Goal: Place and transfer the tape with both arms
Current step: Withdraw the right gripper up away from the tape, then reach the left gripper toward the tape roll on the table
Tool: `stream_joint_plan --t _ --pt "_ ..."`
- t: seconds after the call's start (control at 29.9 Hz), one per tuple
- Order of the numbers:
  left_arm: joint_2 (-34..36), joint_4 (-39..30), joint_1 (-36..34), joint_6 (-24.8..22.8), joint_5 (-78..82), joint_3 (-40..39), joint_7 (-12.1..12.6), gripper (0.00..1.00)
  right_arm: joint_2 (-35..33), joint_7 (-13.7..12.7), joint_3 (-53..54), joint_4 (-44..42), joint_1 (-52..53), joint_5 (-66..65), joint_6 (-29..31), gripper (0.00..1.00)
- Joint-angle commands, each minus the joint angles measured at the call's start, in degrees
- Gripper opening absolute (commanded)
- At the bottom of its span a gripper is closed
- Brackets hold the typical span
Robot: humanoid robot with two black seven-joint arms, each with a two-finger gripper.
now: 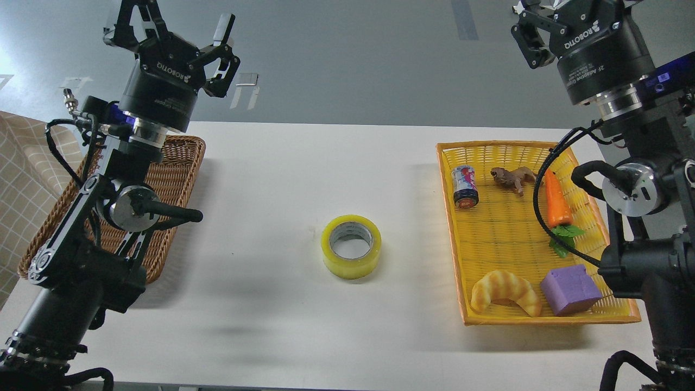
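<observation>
Upper left of the frame, the left gripper [187, 21] is raised off the table with its two black fingers spread wide apart, nothing between them; white "ROBOTIQ" lettering reads across its black body, with a smaller line of print below that is too fine to make out. Upper right, the right gripper [535, 24] is cut by the top edge of the frame, its fingers spread open. Its cylindrical body carries "ROBOTIQ" and, on the band beneath, "2F Adaptive Gripper", partly turned away.

Out from the left arm, a brown woven wicker basket [179, 168] sits at the left edge of the white table [271, 163], largely covered by the arm's links.

Dead centre on the table lies the wide roll of translucent yellow tape [351, 246], flat on its side, grey-white core facing up, well apart from both grippers and both baskets.

Right side, a yellow woven plastic tray [461, 293] holds a small drinks can [465, 187] with a red, white and blue label, unreadable, a brown animal figure [513, 177], an orange toy carrot [557, 202], a yellow-striped croissant toy [506, 292] and a purple block [570, 289].
</observation>
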Motion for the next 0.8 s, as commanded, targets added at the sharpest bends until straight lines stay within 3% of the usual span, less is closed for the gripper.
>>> stream_joint_plan --t 0.0,0.1,0.2,0.27,0.3,0.4,0.5,0.77 --pt "2.82 -0.2 -0.46 4.53 8.62 0.35 -0.44 0.98 -0.37 -0.06 -0.78 -0.19 0.96 0.17 0.32 1.0" --pt "4.15 -1.26 -0.11 10.24 29.93 1.49 -1.67 0.98 -0.46 -0.06 -0.96 -0.72 1.41 0.08 0.4 1.0" --pt "4.85 -1.17 -0.28 13.25 45.69 4.55 -1.06 0.98 -0.46 -0.06 -0.96 -0.9 0.62 0.08 0.4 1.0" --pt "5.73 -0.38 -0.02 13.34 54.17 7.2 1.22 0.98 -0.46 0.02 -1.05 -1.51 0.44 0.08 0.58 1.0" --pt "6.78 -0.38 0.51 13.34 58.37 8.51 4.89 0.98 -0.46 0.11 -1.13 -2.04 0.44 0.08 0.49 1.0" --pt "9.76 -0.38 1.74 13.52 64.36 12.11 10.26 0.98 -0.46 0.11 -1.13 -2.83 0.44 0.08 0.58 1.0" --pt "11.01 -0.38 2.01 14.66 74.11 15.55 10.9 0.98 -0.55 0.11 -1.13 -3.01 0.44 0.08 0.67 1.0" --pt "10.22 1.99 4.82 14.84 87.09 15.91 11.08 0.98 -1.08 0.11 -1.22 -2.92 0.09 -0.01 0.67 1.0"
